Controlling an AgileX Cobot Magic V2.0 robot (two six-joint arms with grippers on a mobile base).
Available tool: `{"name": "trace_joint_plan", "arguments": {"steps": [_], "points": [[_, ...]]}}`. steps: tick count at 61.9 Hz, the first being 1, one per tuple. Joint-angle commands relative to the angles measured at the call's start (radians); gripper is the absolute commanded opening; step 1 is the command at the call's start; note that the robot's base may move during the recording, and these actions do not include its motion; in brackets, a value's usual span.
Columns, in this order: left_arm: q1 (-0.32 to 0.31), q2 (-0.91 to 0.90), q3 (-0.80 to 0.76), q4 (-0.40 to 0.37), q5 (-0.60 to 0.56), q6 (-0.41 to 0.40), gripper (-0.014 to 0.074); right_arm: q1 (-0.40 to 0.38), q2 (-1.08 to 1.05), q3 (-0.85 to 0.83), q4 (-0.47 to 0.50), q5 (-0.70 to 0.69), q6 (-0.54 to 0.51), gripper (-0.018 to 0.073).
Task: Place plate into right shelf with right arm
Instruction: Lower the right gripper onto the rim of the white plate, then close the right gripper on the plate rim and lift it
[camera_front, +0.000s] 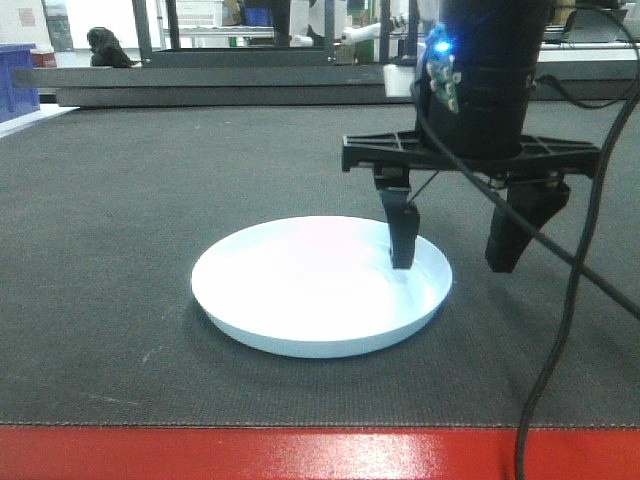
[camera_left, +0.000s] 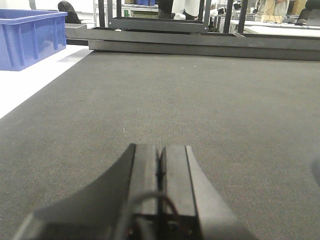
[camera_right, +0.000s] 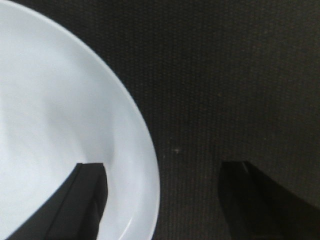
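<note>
The plate (camera_front: 320, 285) lies flat on the dark mat (camera_front: 120, 200) of the table, towards the near side and a little right of the middle; it is white, glossy and shallow, and nothing is on it. Over its right rim hangs the right gripper (camera_front: 453, 262), jaws spread wide and holding nothing; one finger (camera_front: 402, 240) is down inside the rim, the other (camera_front: 515, 235) is outside, over bare mat. The right wrist view shows the same straddle, the plate's edge (camera_right: 145, 150) running between the two fingers; whether the inner tip touches the glaze I cannot tell.

This looks to me like the moment just before the pinch; the lift and the carry are all to come. To do it well, I'd want the outer finger low enough to get under the lip before closing, then a firm, square squeeze; a glossy rim held at one side will want to tilt or slide out, so a slow, level lift seems wise. The black cable (camera_front: 590, 250) drooping at the right should be kept out of the way.

The left gripper (camera_left: 160, 150) sits pressed together, held well above the mat; a blue bin (camera_left: 30, 37) stands far left and a metal rail (camera_left: 200, 45) crosses the far edge. I cannot make out the right shelf for certain.
</note>
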Motion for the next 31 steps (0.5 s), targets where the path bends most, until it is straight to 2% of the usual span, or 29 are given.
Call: {"name": "trace_joint_plan", "arguments": {"steps": [1, 6, 11, 20, 28, 31], "points": [[-0.002, -0.01, 0.01, -0.008, -0.09, -0.007, -0.0128, -0.003, -0.033, -0.034, -0.014, -0.016, -0.023, 0.0559], [-0.002, -0.01, 0.01, -0.008, -0.09, -0.007, -0.0128, -0.003, -0.025, -0.034, -0.014, -0.017, -0.023, 0.0553], [-0.002, -0.01, 0.01, -0.008, -0.09, -0.007, -0.0128, -0.003, -0.022, -0.034, -0.014, -0.015, -0.023, 0.0511], [-0.002, -0.01, 0.01, -0.008, -0.09, -0.007, -0.0128, -0.003, -0.022, -0.034, -0.007, -0.015, -0.023, 0.0361], [-0.002, -0.01, 0.01, -0.008, -0.09, -0.007, -0.0128, -0.003, -0.022, -0.034, -0.007, -0.005, -0.023, 0.0264], [-0.002, -0.01, 0.01, -0.008, -0.09, -0.007, -0.0128, -0.003, -0.023, -0.034, -0.007, -0.003, -0.023, 0.0197]]}}
